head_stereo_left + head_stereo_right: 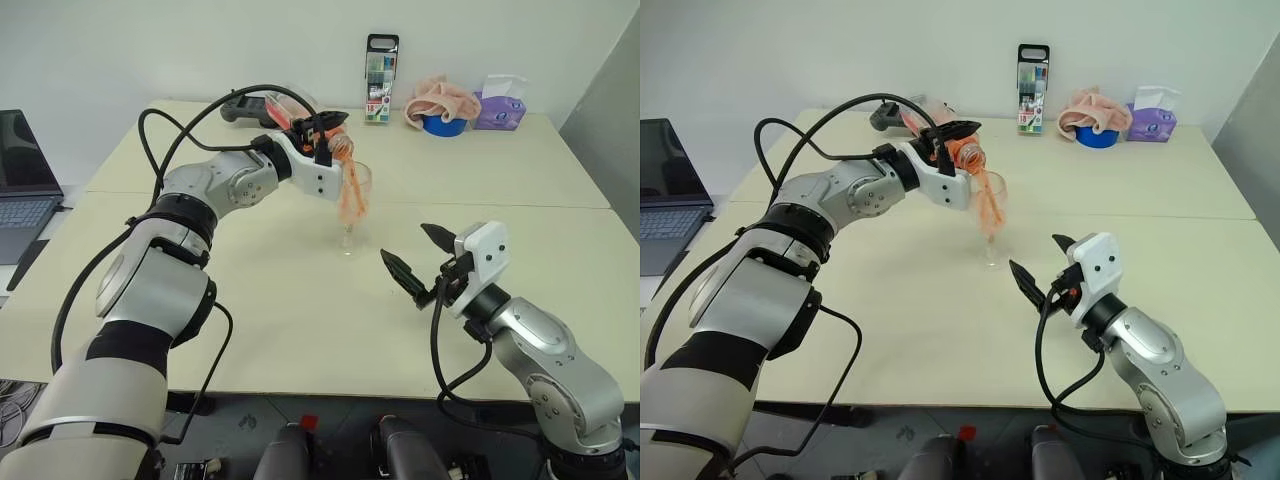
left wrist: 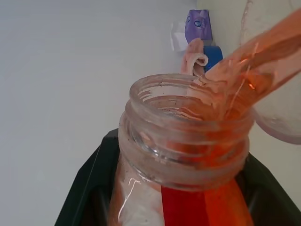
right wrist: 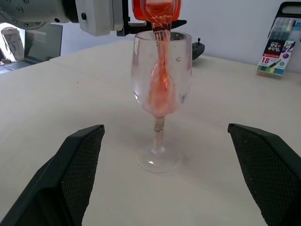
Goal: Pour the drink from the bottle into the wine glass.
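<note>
1. While the left gripper [image 1: 952, 140] is clamped on the bottle [image 1: 962, 150], the bottle's tipped over with its open mouth hanging right above the wine glass [image 3: 162, 99], no cap on it.
2. The drink [image 3: 162, 56] is running out of the mouth in an orange-red stream, straight down into the bowl of the glass and pooling at the bottom. From the right wrist view some colour looks like it's down along the stem too, but that could just be the glass bending the light, hard to call.
3. The glass stands upright on the table [image 1: 300, 320], just below and slightly to the right of the left gripper, not touching the fingers.
4. The right gripper [image 1: 418, 262] has its jaws spread wide and empty. It sits well above the table, nearer the robot than the glass and off to the right, pointing at it, with the foot lined up between the two fingers [image 3: 77, 169] but well clear of them.
5. Back edge of the table: a marker pack [image 1: 1032, 88], a blue bowl [image 1: 1096, 135] with a pinkish cloth [image 1: 1092, 105] in it, and a purple tissue pack [image 1: 1152, 120]. A laptop [image 1: 22, 185] is off to the left.
</note>
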Robot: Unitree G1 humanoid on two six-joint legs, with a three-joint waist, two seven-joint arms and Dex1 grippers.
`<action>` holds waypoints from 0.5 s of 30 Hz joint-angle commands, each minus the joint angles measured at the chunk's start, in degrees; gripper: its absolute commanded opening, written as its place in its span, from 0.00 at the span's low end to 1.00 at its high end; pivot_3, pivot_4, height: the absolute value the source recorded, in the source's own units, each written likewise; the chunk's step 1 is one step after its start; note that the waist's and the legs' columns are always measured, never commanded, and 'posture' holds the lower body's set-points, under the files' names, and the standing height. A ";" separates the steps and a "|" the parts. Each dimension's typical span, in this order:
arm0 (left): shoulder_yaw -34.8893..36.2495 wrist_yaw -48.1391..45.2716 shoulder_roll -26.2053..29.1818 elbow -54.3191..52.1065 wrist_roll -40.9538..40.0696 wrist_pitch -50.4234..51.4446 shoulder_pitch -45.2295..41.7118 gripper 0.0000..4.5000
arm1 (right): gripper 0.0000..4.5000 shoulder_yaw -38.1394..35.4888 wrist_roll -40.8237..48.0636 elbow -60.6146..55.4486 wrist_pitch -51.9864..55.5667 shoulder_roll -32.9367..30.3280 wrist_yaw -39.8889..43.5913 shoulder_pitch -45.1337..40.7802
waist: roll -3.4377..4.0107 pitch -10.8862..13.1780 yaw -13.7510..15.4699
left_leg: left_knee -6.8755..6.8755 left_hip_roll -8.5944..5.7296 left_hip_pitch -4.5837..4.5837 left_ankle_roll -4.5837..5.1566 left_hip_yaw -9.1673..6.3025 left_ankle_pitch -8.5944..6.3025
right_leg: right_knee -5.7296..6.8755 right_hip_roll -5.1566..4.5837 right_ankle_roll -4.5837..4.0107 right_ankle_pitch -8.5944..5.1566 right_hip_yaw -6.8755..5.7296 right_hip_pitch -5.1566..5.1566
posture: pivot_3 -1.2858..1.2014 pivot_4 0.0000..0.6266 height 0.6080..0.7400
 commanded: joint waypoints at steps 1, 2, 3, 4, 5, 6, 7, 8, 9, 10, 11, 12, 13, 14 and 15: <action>0.14 1.63 1.08 -0.68 0.11 -0.30 -3.21 0.48 | 1.00 -0.53 0.77 -2.26 -0.31 -0.12 0.28 -1.20 | 0.00 0.00 0.00 | 0.00 0.00 0.00 0.00 0.00 0.00 | 0.00 0.00 0.00 0.00 0.00 0.00 | 0.52 0.24 1.00; 0.05 1.73 1.13 -0.68 0.21 -0.33 -3.24 0.48 | 1.00 -0.53 0.77 -2.23 -0.33 -0.15 0.31 -1.29 | 0.00 0.00 0.00 | 0.00 0.00 0.00 0.00 0.00 0.00 | 0.00 0.00 0.00 0.00 0.00 0.00 | 0.52 0.24 1.00; 0.02 1.77 1.16 -0.66 0.27 -0.35 -3.27 0.48 | 1.00 -0.56 0.82 -2.17 -0.34 -0.17 0.37 -1.42 | 0.00 0.00 0.00 | 0.00 0.00 0.00 0.00 0.00 0.00 | 0.00 0.00 0.00 0.00 0.00 0.00 | 0.52 0.24 1.00; -0.03 1.91 1.23 -0.67 0.43 -0.34 -3.31 0.48 | 1.00 -0.54 0.82 -2.12 -0.36 -0.22 0.44 -1.51 | 0.00 0.00 0.00 | 0.00 0.00 0.00 0.00 0.01 0.00 | 0.00 0.00 0.00 0.00 0.00 0.00 | 0.52 0.24 1.00; -0.01 2.06 1.29 -0.67 0.58 -0.28 -3.37 0.48 | 1.00 -0.55 0.84 -2.08 -0.40 -0.30 0.54 -1.61 | 0.00 0.00 0.00 | 0.00 0.00 0.00 0.00 0.01 0.00 | 0.00 0.00 0.00 0.00 0.01 0.00 | 0.52 0.24 1.00; 0.08 2.14 1.34 -0.65 0.63 -0.17 -3.43 0.48 | 1.00 -0.57 0.86 -2.06 -0.41 -0.36 0.62 -1.71 | 0.00 0.00 0.00 | 0.01 0.00 0.00 0.00 0.00 0.00 | 0.01 0.00 0.00 0.00 0.00 0.00 | 0.52 0.24 1.00; 0.14 2.21 1.41 -0.63 0.69 -0.06 -3.51 0.48 | 1.00 -0.58 0.87 -2.01 -0.41 -0.44 0.71 -1.83 | 0.00 0.00 0.00 | 0.01 0.00 0.00 0.00 0.00 0.00 | 0.02 0.00 0.00 0.00 0.00 0.00 | 0.52 0.24 1.00; 0.16 2.27 1.46 -0.61 0.73 -0.01 -3.58 0.48 | 1.00 -0.60 0.88 -1.97 -0.42 -0.50 0.77 -1.93 | 0.00 0.00 0.00 | 0.01 0.00 0.00 0.00 0.00 0.00 | 0.02 0.00 0.00 0.00 0.00 0.00 | 0.52 0.24 1.00; 0.17 2.26 1.49 -0.62 0.72 -0.01 -3.65 0.48 | 1.00 -0.65 0.91 -1.88 -0.42 -0.57 0.86 -2.04 | 0.00 0.00 0.00 | 0.01 0.00 0.00 0.00 0.00 0.00 | 0.02 0.00 0.00 0.00 0.00 0.00 | 0.52 0.24 1.00; 0.14 2.29 1.53 -0.63 0.77 -0.02 -3.70 0.48 | 1.00 -0.71 0.92 -1.80 -0.43 -0.62 0.95 -2.14 | 0.00 0.00 0.00 | 0.01 0.00 0.00 0.00 0.00 0.00 | 0.02 0.00 0.00 0.00 0.00 0.00 | 0.52 0.24 1.00; 0.10 2.34 1.56 -0.65 0.81 -0.05 -3.71 0.48 | 1.00 -0.71 0.90 -1.74 -0.45 -0.62 1.01 -2.19 | 0.00 0.00 -0.01 | 0.01 0.00 0.00 0.00 0.00 0.00 | 0.02 0.00 0.00 0.00 0.00 0.00 | 0.52 0.24 1.00; 0.05 2.39 1.60 -0.68 0.87 -0.08 -3.72 0.48 | 1.00 -0.66 0.82 -1.66 -0.47 -0.68 1.13 -2.25 | 0.00 0.00 0.00 | 0.01 0.00 0.00 0.00 0.00 0.00 | 0.02 0.00 0.00 0.00 0.00 0.00 | 0.52 0.24 1.00; 0.00 2.43 1.63 -0.68 0.92 -0.09 -3.73 0.48 | 1.00 -0.57 0.71 -1.60 -0.41 -0.77 1.21 -2.34 | 0.00 0.00 -0.01 | 0.02 0.00 0.00 0.00 0.00 0.00 | 0.02 0.00 0.00 0.00 0.00 0.00 | 0.52 0.24 1.00; -0.04 2.45 1.67 -0.72 0.97 -0.14 -3.74 0.48 | 1.00 -0.42 0.63 -1.54 -0.19 -0.98 1.36 -2.51 | 0.00 0.00 -0.01 | 0.02 0.00 0.00 0.00 0.01 0.00 | 0.03 0.00 0.00 0.00 0.00 0.00 | 0.52 0.24 1.00; -0.07 2.48 1.71 -0.75 1.00 -0.17 -3.75 0.48 | 1.00 -0.31 0.66 -1.42 0.07 -1.08 1.47 -2.70 | 0.00 0.00 -0.01 | 0.02 0.00 0.01 0.00 0.01 0.00 | 0.03 0.00 0.00 0.00 0.00 0.00 | 0.52 0.24 1.00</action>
